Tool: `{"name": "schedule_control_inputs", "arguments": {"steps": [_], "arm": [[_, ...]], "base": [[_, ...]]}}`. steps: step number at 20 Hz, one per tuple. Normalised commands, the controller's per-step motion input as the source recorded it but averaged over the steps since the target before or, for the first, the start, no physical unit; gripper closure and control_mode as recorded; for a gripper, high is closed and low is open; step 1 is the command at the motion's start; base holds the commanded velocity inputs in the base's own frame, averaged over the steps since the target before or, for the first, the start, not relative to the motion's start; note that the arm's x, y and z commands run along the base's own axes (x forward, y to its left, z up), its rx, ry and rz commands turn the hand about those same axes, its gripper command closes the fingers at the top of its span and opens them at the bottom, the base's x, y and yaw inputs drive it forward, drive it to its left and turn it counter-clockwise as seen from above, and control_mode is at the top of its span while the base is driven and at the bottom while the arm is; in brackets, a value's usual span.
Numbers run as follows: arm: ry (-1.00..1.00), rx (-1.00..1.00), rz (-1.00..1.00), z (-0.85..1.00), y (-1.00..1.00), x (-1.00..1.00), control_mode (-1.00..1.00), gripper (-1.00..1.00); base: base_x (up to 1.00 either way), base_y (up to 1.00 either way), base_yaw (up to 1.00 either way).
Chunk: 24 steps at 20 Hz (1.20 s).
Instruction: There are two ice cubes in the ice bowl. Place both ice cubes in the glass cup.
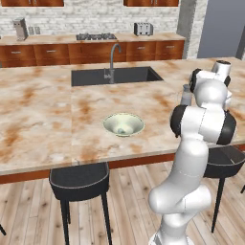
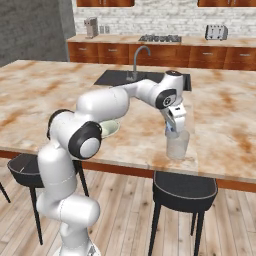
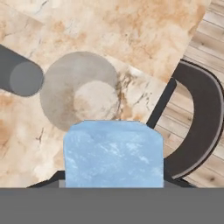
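In the hand view, a pale-blue translucent ice cube [image 3: 113,153] is filling the lower middle of the frame, sitting between the tips of the white arm's two-finger gripper [image 2: 172,131], whose jaws are closing part-way on it; so the gripper is holding one cube. Just above the cube in that frame, the clear, short, wide glass cup [image 3: 78,91] is showing as a round grey ring seen from over its mouth, with the taller narrow grey-topped shaker [image 3: 19,74] lying at the left edge.

In the right base view, the gripper is hanging right of centre, just over the rim of the glass cup [image 2: 178,144], which is standing near the front edge of the marbled peach-and-cream counter [image 2: 225,115], above a dark round stool [image 2: 184,186].

Farther off, in the left base view, the shallow pale greenish-white ice bowl [image 1: 123,124] is resting at the middle of the frame, well apart from the cup, with a small pale shape inside that is probably the second ice cube [image 1: 122,130], though it is too small to be sure.

The step in hand looks like the delivery of the first cube. The next move calls for centring the cube over the cup's mouth and opening the jaws so it drops inside, then going to the bowl for the other one.
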Motion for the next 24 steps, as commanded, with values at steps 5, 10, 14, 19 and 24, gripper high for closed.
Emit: {"name": "schedule_control_inputs", "arguments": {"steps": [5,10,14,19,24], "arm": [[0.0,0.0,0.0,-0.09,-0.36,0.41,-1.0,1.0],[0.0,0.0,0.0,-0.14,-0.22,0.38,-1.0,1.0],[0.02,0.0,0.0,-0.31,-0.02,0.26,-1.0,1.0],[0.03,0.0,0.0,-0.28,0.0,0.22,-1.0,1.0],[0.0,-0.03,0.01,-0.23,-0.04,0.21,-1.0,1.0]], "base": [[0.0,0.0,0.0],[0.0,0.0,0.0],[0.0,0.0,0.0],[0.0,0.0,0.0],[0.0,0.0,0.0]]}}
